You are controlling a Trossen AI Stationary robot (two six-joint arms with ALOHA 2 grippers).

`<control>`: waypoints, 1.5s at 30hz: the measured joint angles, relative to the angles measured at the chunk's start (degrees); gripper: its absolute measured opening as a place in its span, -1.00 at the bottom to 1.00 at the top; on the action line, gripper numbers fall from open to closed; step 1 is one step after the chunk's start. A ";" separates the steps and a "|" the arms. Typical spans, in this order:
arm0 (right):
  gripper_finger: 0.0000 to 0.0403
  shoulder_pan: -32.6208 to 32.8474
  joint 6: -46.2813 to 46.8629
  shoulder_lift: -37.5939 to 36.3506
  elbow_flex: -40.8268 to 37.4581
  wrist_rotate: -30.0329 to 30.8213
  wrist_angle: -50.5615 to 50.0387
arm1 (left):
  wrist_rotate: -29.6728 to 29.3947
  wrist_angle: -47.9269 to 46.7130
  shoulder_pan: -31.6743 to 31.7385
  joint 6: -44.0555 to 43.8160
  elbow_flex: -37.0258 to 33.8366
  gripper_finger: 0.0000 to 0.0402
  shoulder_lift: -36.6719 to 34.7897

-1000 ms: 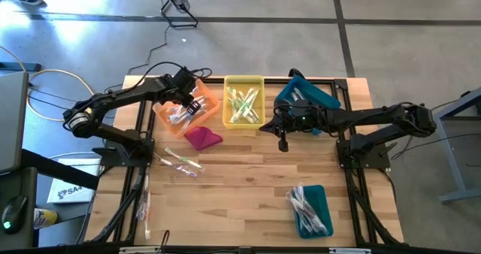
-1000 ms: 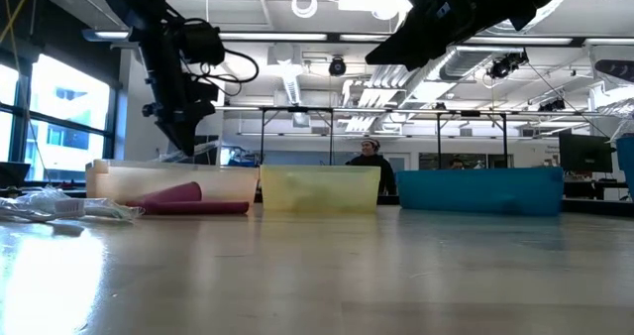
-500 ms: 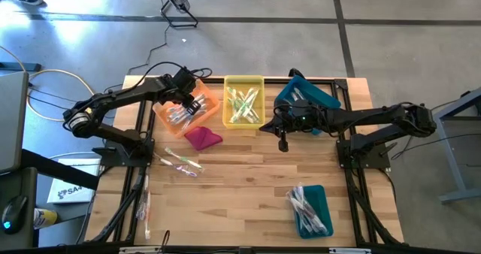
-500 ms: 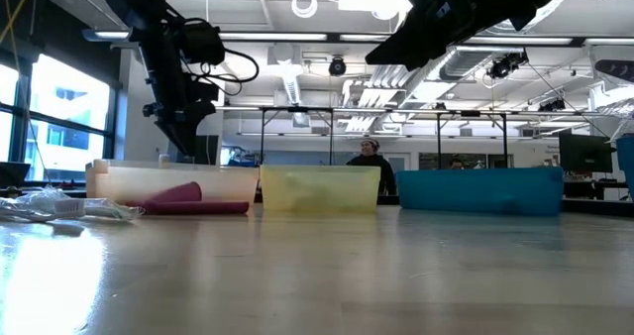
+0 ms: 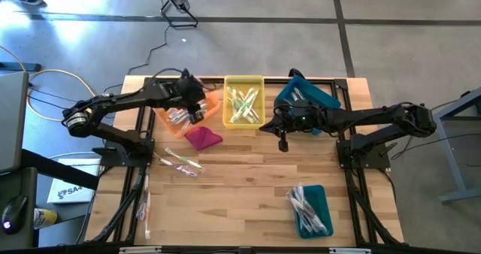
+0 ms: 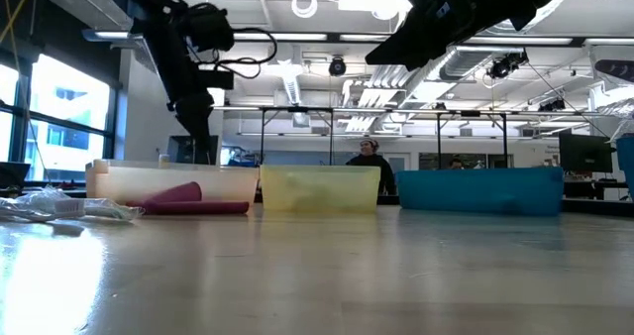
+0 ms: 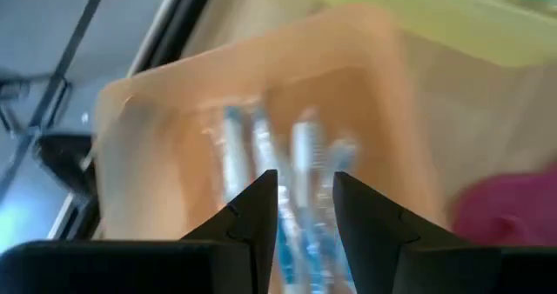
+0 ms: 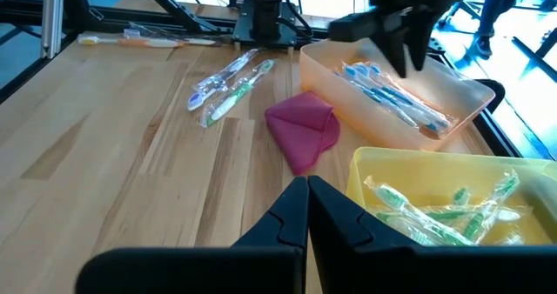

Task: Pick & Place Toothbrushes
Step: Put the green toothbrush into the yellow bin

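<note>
Four plastic bins with toothbrushes.
We list blue toothbrushes (image 8: 392, 90) in the orange plastic bin (image 5: 170, 122) beneath the empty, parted left gripper (image 5: 197, 113); green ones (image 8: 435, 214) in the yellow plastic bin (image 5: 243, 80); right gripper (image 5: 283, 143) closed, empty.

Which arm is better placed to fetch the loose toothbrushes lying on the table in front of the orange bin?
Left. Its end effector, fingers apart and empty, hangs over the orange bin, close to the loose toothbrushes. The right end effector is shut, farther off, by the yellow bin.

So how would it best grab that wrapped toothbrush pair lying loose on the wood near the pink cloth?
Probably across the middle of the toothbrush pair, coming straight down: they lie flat and long on the table, with bare wood either side for the fingers.
</note>
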 joint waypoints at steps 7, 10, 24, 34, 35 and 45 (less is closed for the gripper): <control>-0.99 0.00 -0.19 0.00 0.00 0.02 0.02 | -9.48 0.01 -10.54 -2.98 0.00 -0.46 -0.04; -0.99 0.00 -0.20 0.00 0.00 0.02 0.02 | -12.87 -0.09 -14.27 -4.73 -0.01 -0.47 -0.60; -0.99 -0.01 -0.20 0.00 0.02 0.00 0.00 | -13.18 -4.52 -20.49 -3.04 -0.02 -0.95 -10.89; -0.99 -0.01 -1.05 0.00 0.02 0.01 0.01 | -1.01 -8.32 -31.94 6.14 -0.02 -0.99 -11.84; -0.99 -0.01 -1.05 0.00 0.02 0.00 0.02 | 0.16 -9.90 -32.66 6.02 -0.02 -0.99 -11.82; -0.99 -0.02 -1.05 0.00 0.02 0.02 0.02 | 11.08 -23.30 -35.76 -0.42 -0.02 -0.99 -11.82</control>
